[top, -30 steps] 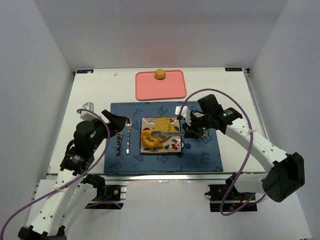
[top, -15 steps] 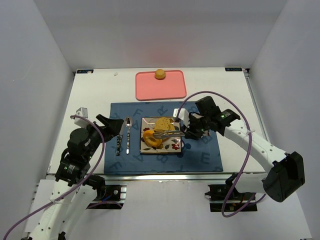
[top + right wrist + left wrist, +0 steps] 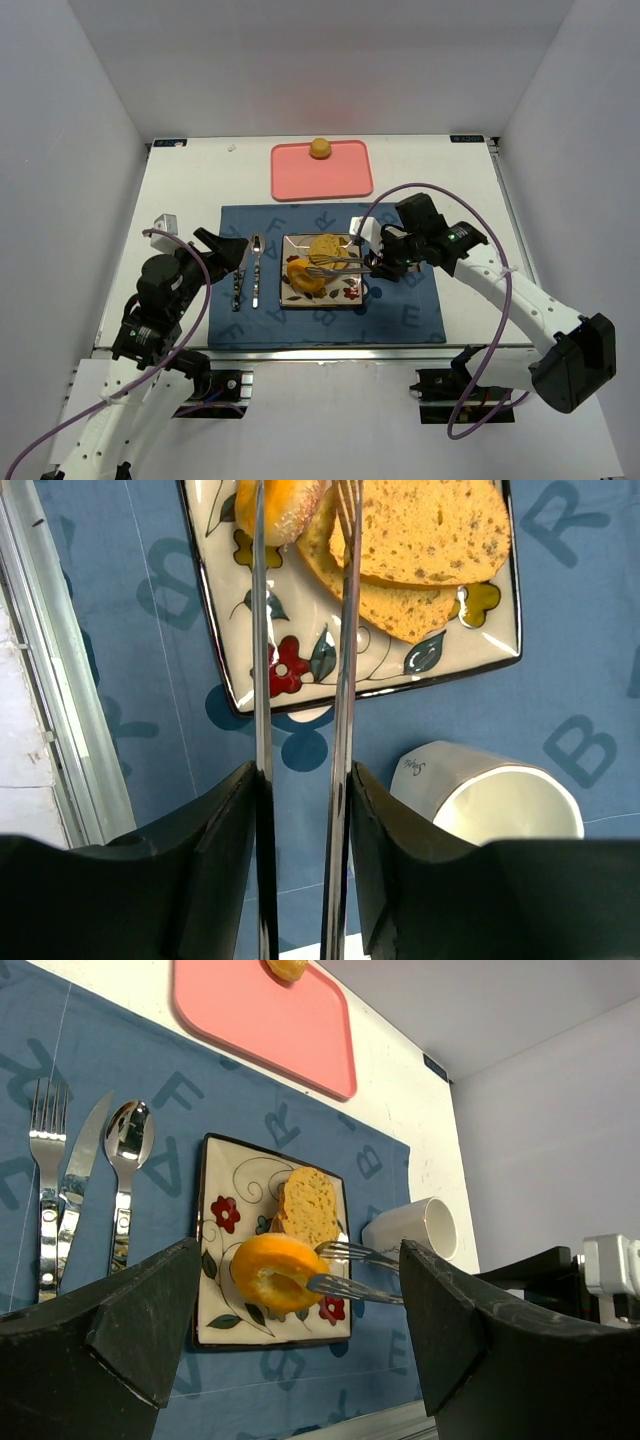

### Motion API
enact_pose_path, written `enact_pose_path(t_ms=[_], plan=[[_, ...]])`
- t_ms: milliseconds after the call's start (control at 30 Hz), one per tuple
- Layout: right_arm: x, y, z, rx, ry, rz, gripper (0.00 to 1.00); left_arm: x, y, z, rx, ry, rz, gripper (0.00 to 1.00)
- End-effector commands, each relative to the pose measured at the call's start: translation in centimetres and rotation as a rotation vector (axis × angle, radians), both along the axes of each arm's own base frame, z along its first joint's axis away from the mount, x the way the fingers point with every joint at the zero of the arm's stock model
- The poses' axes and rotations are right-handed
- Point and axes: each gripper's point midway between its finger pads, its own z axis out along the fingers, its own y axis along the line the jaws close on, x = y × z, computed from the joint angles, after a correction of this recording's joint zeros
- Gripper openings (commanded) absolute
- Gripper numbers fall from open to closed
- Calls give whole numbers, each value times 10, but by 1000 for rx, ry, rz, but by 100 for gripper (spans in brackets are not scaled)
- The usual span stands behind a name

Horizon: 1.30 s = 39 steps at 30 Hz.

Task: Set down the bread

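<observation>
The flowered square plate [image 3: 349, 291] sits on a blue mat. On it lie two toasted slices [image 3: 326, 246], stacked at the far side, and the orange ring roll [image 3: 302, 275] at the near left. My right gripper [image 3: 373, 264] holds metal tongs [image 3: 340, 264]. The tong tips reach the roll, one tip at its hole and one beside it. The roll [image 3: 272, 1271] looks tilted up on the plate [image 3: 225, 1320]. In the right wrist view the tongs [image 3: 345, 680] run from my gripper [image 3: 300, 780] to the roll [image 3: 280, 505] and slices [image 3: 420, 540]. My left gripper [image 3: 224, 247] is open and empty, left of the plate.
A pink tray [image 3: 320, 178] at the back holds a small bun [image 3: 320, 148]. A fork, knife and spoon [image 3: 247, 275] lie left of the plate. A white mug [image 3: 500, 800] stands upright right of the plate, close to my right gripper.
My left arm has moved only slightly. My right gripper has shifted a little with the tongs, and the roll has tipped up slightly on the plate.
</observation>
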Motion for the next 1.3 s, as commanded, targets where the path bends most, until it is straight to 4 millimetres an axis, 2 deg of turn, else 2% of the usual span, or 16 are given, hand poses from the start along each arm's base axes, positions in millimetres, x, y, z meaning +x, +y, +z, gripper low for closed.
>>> enact_pose_path(t_ms=[0,433,633,700,867,967,1000,1100,1167,1200,1267], plan=[[5,11,26,78,-75,22,45,2,0,-3,2,4,3,89],[7,14,28,90,-80,25,46,3,-1,-5,8,9,0,89],[20,20,52,159,-133,-38,42,4,-1,-4,8,4,2,89],[26,24,65,203,-141,-79,37,5,-1,-2,6,0,0,89],[38,26,81,258,-131,-145,27,6,-2,-2,11,-2,-4,89],[55,23,88,295,-106,-233,18,6,-2,-1,12,-3,-5,89],[60,22,90,303,-96,-256,11,6,-2,0,12,-5,-5,89],[84,14,96,333,-63,-355,4,5,-2,0,11,-8,-6,89],[108,0,100,373,-34,-471,2,4,-1,1,9,-10,-3,89],[126,-21,99,389,-17,-567,1,4,-1,1,9,-10,-3,89],[149,-41,93,423,74,-708,0,3,0,3,7,-16,-1,89]])
